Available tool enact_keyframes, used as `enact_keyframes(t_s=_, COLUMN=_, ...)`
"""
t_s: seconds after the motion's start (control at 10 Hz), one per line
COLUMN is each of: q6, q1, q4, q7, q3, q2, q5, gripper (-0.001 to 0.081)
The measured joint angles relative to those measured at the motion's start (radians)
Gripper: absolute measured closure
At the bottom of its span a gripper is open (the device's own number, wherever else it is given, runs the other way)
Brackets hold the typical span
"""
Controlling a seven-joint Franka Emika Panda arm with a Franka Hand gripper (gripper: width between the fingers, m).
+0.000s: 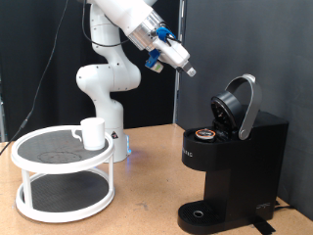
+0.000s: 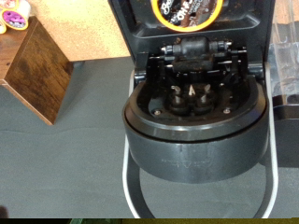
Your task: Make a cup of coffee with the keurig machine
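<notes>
The keurig machine stands on the table at the exterior view's right, black, with its hinged lid raised. A coffee pod sits in the open chamber. The cup, a small white mug, stands on the top tier of a white round stand at the left. My gripper hangs in the air above and left of the open lid, touching nothing and holding nothing. The wrist view shows the lid's underside with its needle and the pod's rim; my fingers do not show there.
The white two-tier stand takes up the table's left side. The robot base is behind it. In the wrist view a dark wooden box stands beside the machine, with small colourful pods behind it.
</notes>
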Motion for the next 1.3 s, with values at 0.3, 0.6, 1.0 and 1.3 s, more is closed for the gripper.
enact_keyframes(t_s=0.3, q6=-0.036, q1=0.016, q4=0.043, q7=0.002, q3=0.007, q2=0.005, q5=0.077, gripper=0.0072)
enact_keyframes(t_s=0.6, q6=-0.04, q1=0.041, q4=0.1, q7=0.036, q3=0.062, q2=0.019, q5=0.082, gripper=0.0072)
enact_keyframes(t_s=1.0, q6=0.064, q1=0.062, q4=0.141, q7=0.16, q3=0.174, q2=0.043, q5=0.069, gripper=0.0072)
enact_keyframes(t_s=1.3, q6=0.083, q1=0.062, q4=0.149, q7=0.164, q3=0.189, q2=0.054, q5=0.076, gripper=0.0072)
